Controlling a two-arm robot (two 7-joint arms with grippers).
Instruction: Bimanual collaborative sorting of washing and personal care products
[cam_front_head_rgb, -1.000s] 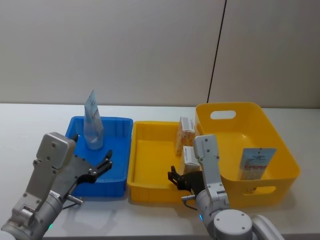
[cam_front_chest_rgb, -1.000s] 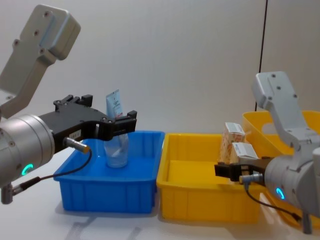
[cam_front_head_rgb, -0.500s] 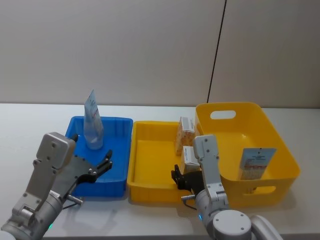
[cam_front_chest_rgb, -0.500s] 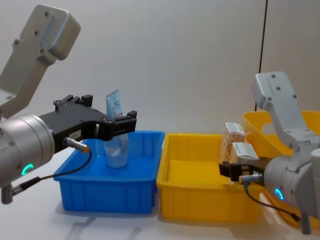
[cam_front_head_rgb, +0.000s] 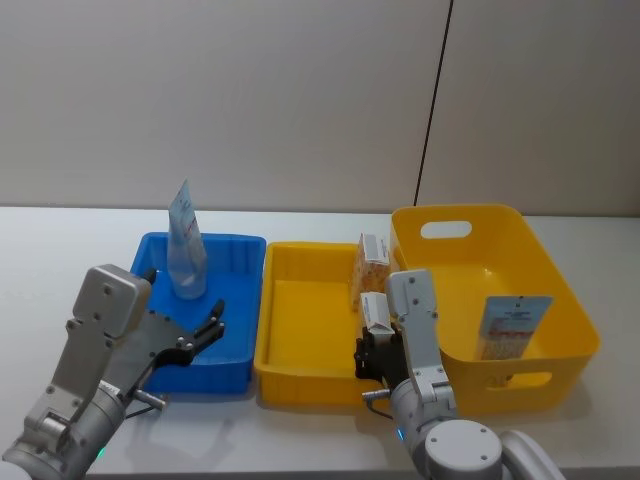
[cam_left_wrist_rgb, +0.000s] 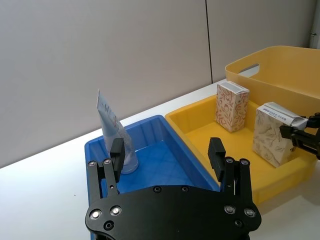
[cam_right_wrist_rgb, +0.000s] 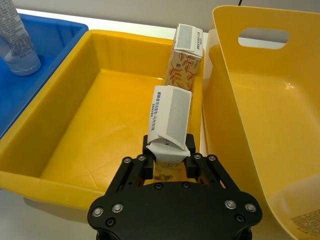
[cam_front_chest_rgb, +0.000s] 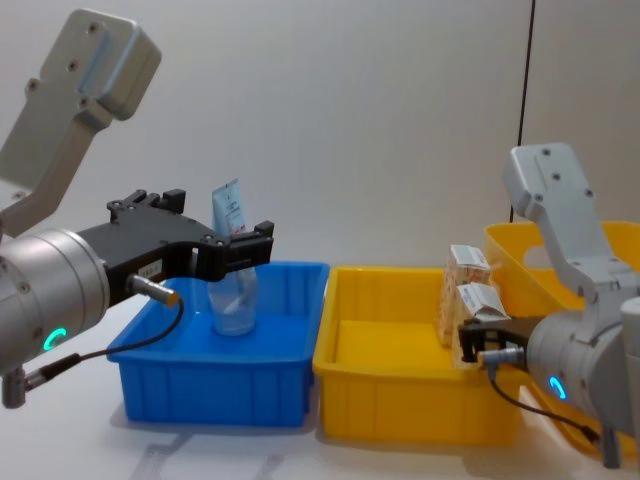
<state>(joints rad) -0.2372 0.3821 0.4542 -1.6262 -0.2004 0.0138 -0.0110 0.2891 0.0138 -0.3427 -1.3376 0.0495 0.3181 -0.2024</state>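
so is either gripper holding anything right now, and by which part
The right gripper is shut on the nearer carton, gripping its lower sides in the yellow tray. The left gripper is open, holding nothing.

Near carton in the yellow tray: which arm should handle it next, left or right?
Right. The right tool is shut on the near carton in the yellow tray. The left tool hangs open near the blue bin, away from that carton.

The left gripper (cam_front_head_rgb: 200, 335) hovers with fingers spread wide, its arm angled forward and low. The right gripper (cam_right_wrist_rgb: 169, 156) reaches forward from the right arm, its fingers (cam_right_wrist_rgb: 148, 148) clamped on a speckled carton (cam_right_wrist_rgb: 167, 127).
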